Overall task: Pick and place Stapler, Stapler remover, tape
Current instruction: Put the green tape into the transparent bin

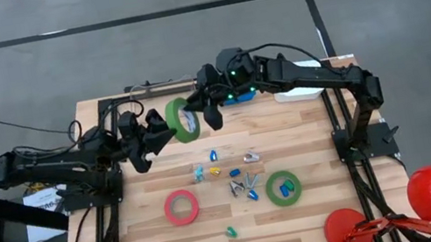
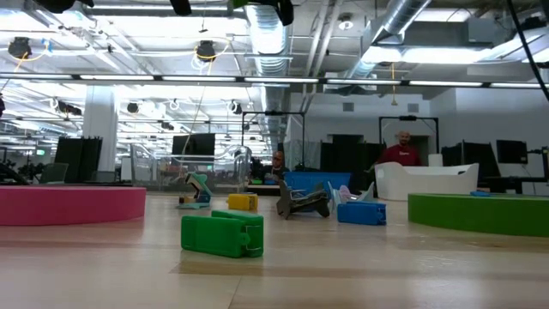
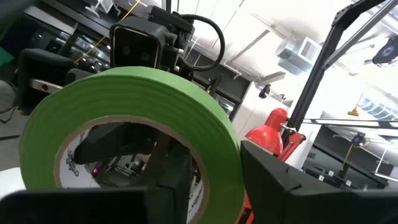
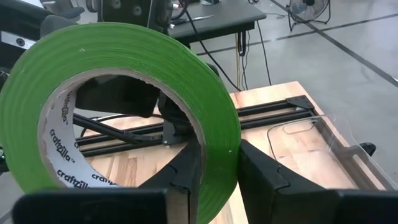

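A green ring-shaped roll of tape (image 1: 183,119) is held on edge above the far middle of the wooden table (image 1: 320,209), gripped on its rim by the right pincer (image 1: 203,105), while the left pincer (image 1: 165,130), partly closed, is set around its left edge.

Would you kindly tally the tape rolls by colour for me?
Green: 2, the raised green roll and the flat green roll
Pink-red: 1, the pink-red roll
Total: 3
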